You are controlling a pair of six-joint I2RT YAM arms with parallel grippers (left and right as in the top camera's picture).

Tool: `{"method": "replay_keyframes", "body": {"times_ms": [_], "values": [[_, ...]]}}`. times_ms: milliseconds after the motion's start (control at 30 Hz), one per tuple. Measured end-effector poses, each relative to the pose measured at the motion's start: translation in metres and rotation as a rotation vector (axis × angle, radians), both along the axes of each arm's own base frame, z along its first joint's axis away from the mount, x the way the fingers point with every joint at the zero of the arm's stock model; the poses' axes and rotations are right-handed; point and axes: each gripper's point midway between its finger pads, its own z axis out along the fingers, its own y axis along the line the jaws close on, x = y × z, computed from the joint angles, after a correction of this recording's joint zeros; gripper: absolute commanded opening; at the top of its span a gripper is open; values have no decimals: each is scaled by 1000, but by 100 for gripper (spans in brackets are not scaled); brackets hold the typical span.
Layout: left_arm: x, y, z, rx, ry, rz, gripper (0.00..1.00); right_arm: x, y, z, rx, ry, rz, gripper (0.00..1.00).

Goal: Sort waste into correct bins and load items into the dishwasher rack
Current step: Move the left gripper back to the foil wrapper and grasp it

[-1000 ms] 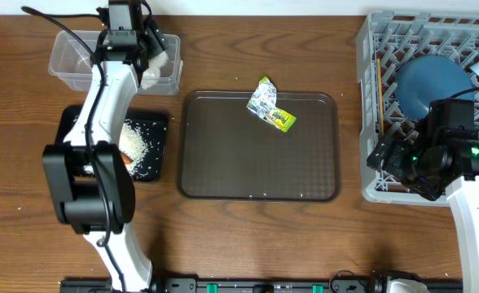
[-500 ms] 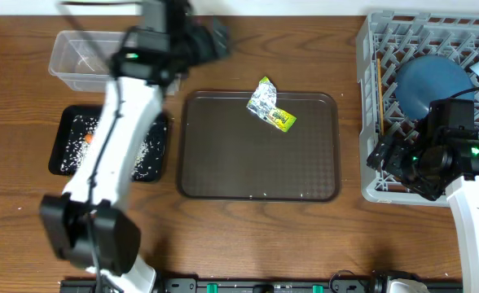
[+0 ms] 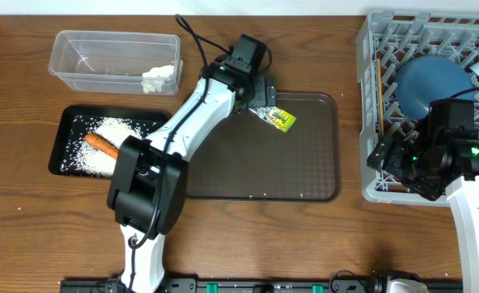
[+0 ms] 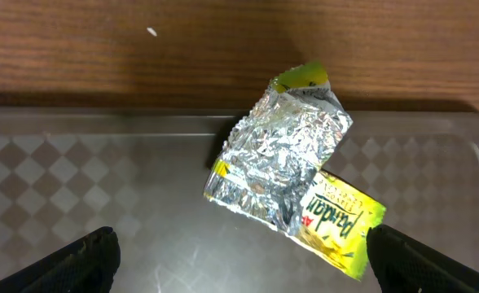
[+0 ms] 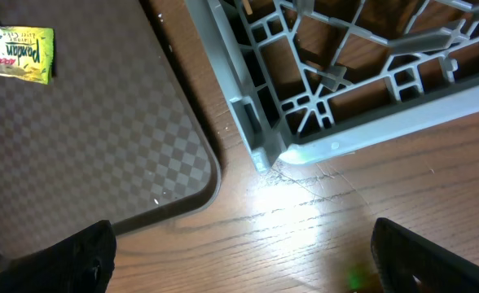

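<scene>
surface: dark brown wooden table (image 3: 28, 212) | grain: runs left-right | light: even, soft glare

A robotics lab staged as a dish-clearing station: a left arm (image 3: 192, 122) and a right arm (image 3: 472, 216) stand at the near edge of a wood-grain bench (image 3: 248, 236), cable (image 3: 192, 32) trailing, with a grey dishwasher rack (image 3: 368, 73), brown serving tray (image 3: 256, 163), black tray (image 3: 58, 150) and clear tub (image 3: 101, 61) laid out.

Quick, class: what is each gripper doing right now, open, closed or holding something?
Left gripper: open, holding nothing, by the wrapper.
Right gripper: open, holding nothing, near a corner of the rack.
</scene>
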Motion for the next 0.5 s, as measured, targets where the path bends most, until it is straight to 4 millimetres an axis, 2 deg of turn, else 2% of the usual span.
{"method": "replay_keyframes", "body": {"times_ms": [133,333,400,500], "values": [[4,4,-15,32,6,-8,99,0,0,0,0,0,0,99],[-1,9,-64,84,91,-19,100,0,0,0,0,0,0,99],[-2,9,-70,89,98,-20,99,0,0,0,0,0,0,99],[2,6,-68,80,80,-24,92,0,0,0,0,0,0,99]]}}
